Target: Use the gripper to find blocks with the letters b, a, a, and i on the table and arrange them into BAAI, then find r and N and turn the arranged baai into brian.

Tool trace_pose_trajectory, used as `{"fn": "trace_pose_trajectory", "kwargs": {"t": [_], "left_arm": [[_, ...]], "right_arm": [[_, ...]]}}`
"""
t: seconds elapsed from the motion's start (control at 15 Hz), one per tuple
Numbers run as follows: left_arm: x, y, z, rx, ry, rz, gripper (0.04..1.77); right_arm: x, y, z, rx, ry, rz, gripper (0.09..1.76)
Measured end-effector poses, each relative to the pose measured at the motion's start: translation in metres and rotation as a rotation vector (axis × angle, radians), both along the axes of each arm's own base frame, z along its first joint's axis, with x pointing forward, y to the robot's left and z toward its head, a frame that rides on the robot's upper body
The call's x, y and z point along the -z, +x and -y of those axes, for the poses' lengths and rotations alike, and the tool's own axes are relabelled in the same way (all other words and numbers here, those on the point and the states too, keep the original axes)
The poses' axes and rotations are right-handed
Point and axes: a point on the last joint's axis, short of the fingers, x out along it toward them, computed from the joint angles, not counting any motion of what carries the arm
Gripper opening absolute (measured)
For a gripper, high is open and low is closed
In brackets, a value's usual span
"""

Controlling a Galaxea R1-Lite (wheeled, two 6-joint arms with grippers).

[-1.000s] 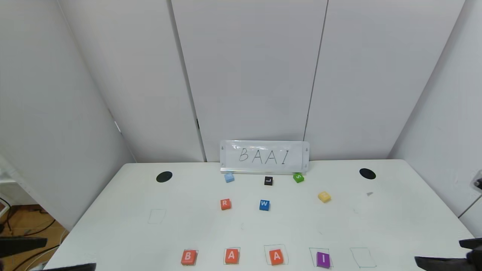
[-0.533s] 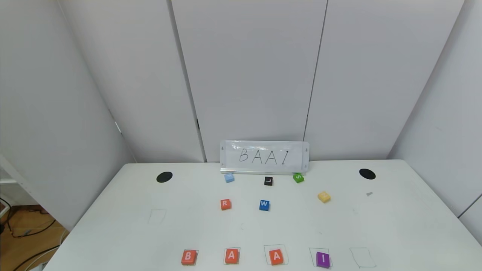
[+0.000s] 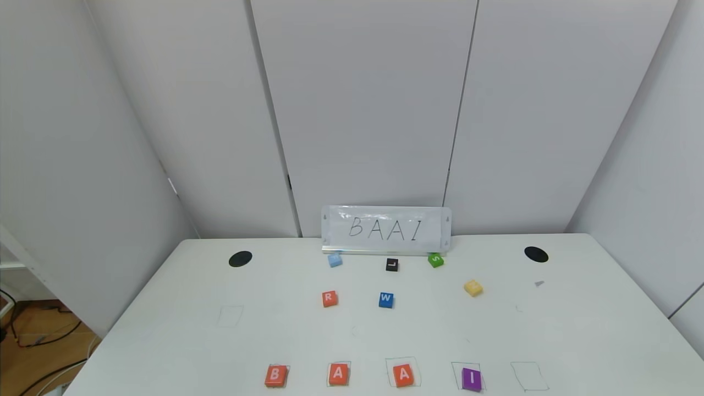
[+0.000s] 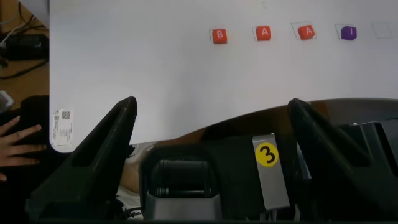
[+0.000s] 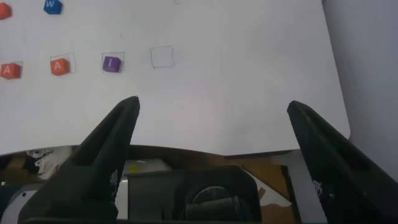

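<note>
On the white table (image 3: 165, 330), the blocks stand in a row along the near edge: orange B (image 3: 275, 375), orange A (image 3: 339, 373), orange A (image 3: 404, 375) and purple I (image 3: 472, 379), each in a green outline. The orange r (image 3: 329, 298) lies farther back, beside a blue W (image 3: 386, 300). I cannot read an N on any block. Neither gripper appears in the head view. My left gripper (image 4: 211, 106) is open and empty, drawn back off the table's near edge, with the row (image 4: 263, 33) far ahead. My right gripper (image 5: 212, 106) is likewise open and empty, back from the purple I (image 5: 111, 63).
A sign reading BAAI (image 3: 386, 229) stands at the back, with light blue (image 3: 335, 260), black L (image 3: 391, 264) and green S (image 3: 435, 260) blocks before it. A yellow block (image 3: 473, 287) lies to the right. An empty outline (image 3: 529, 376) is right of the I. A person's hand (image 4: 15, 143) shows beside the table.
One second ago dark arm parts showed at both bottom corners of the head view; they have withdrawn out of it. The blocks have not moved.
</note>
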Motion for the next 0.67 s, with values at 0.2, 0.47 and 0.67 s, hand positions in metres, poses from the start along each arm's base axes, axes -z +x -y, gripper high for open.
{"fn": "trace_pose_trajectory", "kwargs": {"t": [0.2,0.47,0.67], "left_arm": [[0.018,-0.026,0.006,-0.019,0.031,0.030,1.72],[0.044,-0.045,0.010,-0.052,0.043,0.051,1.72],[0.062,-0.057,0.010,-0.044,0.042,0.053,1.72]], "right_arm": [[0.012,-0.031,-0.001,0.023,0.016,0.047,1.71],[0.032,-0.067,-0.002,0.034,0.018,0.107,1.71],[0.052,-0.089,-0.003,0.037,0.017,0.152,1.71]]}}
